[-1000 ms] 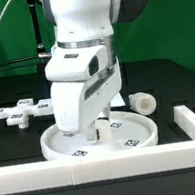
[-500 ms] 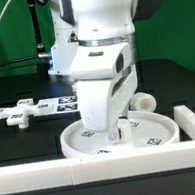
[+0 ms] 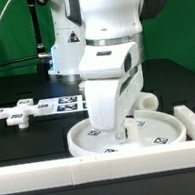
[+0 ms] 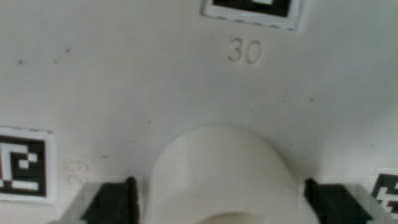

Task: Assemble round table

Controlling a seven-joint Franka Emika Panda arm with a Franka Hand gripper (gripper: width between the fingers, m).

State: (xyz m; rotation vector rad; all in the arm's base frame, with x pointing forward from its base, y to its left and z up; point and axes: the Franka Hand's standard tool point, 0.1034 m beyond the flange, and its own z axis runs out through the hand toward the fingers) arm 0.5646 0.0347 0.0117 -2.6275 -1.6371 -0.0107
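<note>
round disc [image 3: 159, 132]: white plastic, matt, faintly speckled
cross-shaped piece [image 3: 14, 116]: white plastic, matt
counter [image 3: 32, 144]: black, matt
arm shell [image 3: 107, 8]: smooth glossy white plastic

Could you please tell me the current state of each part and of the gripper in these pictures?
round disc: flat on the table, gripped at its raised hub.
gripper: lowered onto the disc, shut on the hub.
short post: lying on its side beyond the disc, free.
cross-shaped piece: flat on the table, untouched.

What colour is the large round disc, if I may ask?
The disc is white with black-and-white tags; clearest in the exterior view.
</note>
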